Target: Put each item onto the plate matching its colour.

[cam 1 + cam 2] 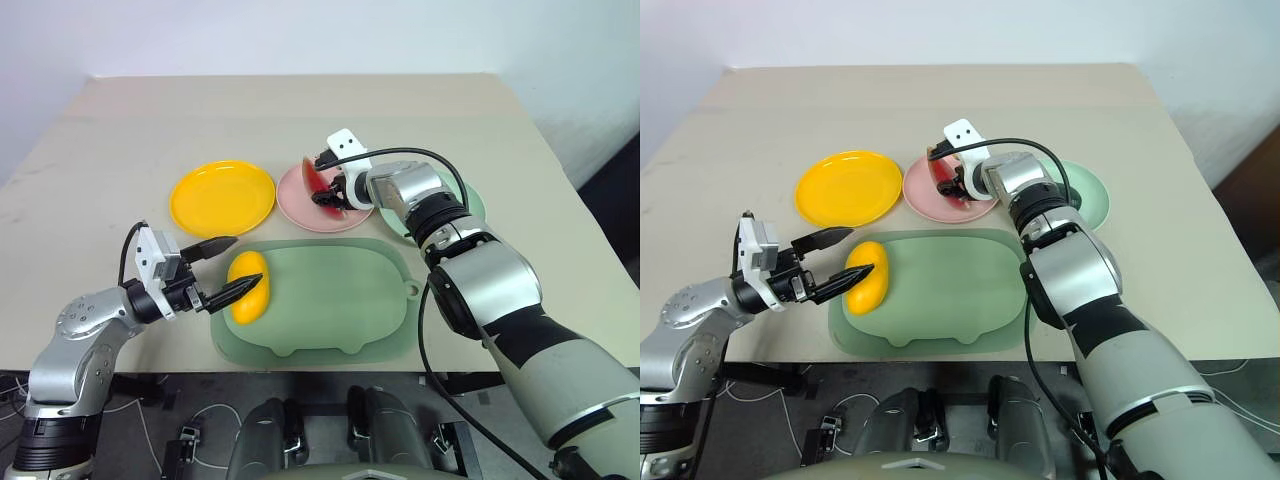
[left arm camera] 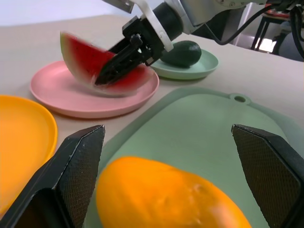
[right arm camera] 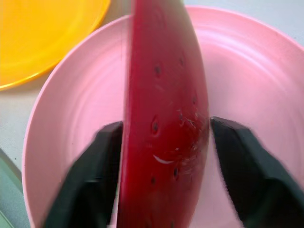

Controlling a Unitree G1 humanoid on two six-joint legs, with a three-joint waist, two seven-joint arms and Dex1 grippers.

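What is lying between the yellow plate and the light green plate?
The pink plate, with the watermelon wedge on it between the right gripper's fingers, as the left eye view shows.

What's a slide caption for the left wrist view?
Open left gripper brackets the mango on the tray; beyond, right gripper over the pink plate.

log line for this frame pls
right gripper: jaws apart, watermelon wedge between them over pink plate | left gripper: jaws open around mango on tray | avocado: on green plate

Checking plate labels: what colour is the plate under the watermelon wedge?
Pink plate; clearest in the right wrist view.
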